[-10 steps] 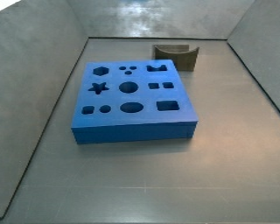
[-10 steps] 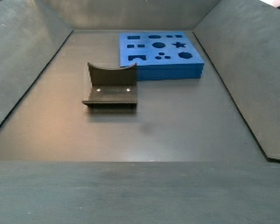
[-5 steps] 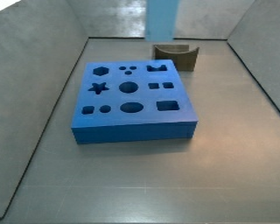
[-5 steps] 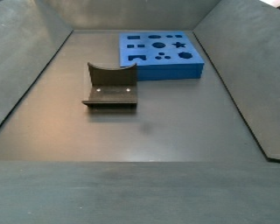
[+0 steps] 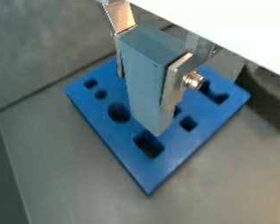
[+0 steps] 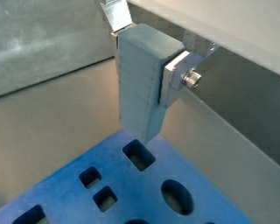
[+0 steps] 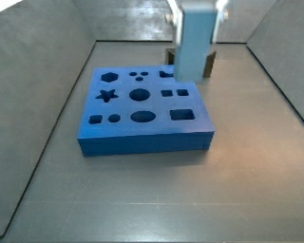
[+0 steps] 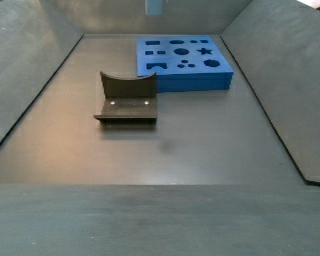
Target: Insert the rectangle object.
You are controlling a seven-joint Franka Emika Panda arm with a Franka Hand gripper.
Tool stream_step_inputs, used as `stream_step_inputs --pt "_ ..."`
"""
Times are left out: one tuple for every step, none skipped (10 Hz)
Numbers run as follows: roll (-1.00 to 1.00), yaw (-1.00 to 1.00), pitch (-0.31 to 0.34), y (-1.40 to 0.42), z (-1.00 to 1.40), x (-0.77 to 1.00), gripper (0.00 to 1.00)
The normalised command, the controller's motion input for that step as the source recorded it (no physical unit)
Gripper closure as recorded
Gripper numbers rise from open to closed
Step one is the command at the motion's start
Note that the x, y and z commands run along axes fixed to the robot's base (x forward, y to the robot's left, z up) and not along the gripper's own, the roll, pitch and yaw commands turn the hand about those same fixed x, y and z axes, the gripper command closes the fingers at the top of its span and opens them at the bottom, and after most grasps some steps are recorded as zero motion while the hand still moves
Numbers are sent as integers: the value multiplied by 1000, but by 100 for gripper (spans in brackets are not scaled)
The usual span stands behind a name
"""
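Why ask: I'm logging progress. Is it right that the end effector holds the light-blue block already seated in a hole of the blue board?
Not seated. Both wrist views show the end effector holding the light-blue block above the blue board, its lower end clear of the holes.

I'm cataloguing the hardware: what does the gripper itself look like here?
In both wrist views the gripper shows flat silver metal finger plates. One finger carries a round silver screw head at its side; the other finger is a plain, angled strip. No cables or markings are visible.
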Motion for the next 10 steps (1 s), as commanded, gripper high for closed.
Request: stream_step_inputs --pt "-90 0 0 0 -634 77 100" --pt "-66 0 0 0 -623 34 100" --pt "-34 0 0 0 -571 0 100" --pt "-57 -129 0 0 -429 -29 100" --pt "-56 -166 0 0 -266 0 100" --pt "-30 -206 0 0 -220 0 100" --pt "-4 -289 0 0 -223 0 100" --pt "-14 -280 0 0 -189 3 100" --pt "-20 -249 0 0 -186 34 100" --pt "-20 -169 0 0 -249 69 100"
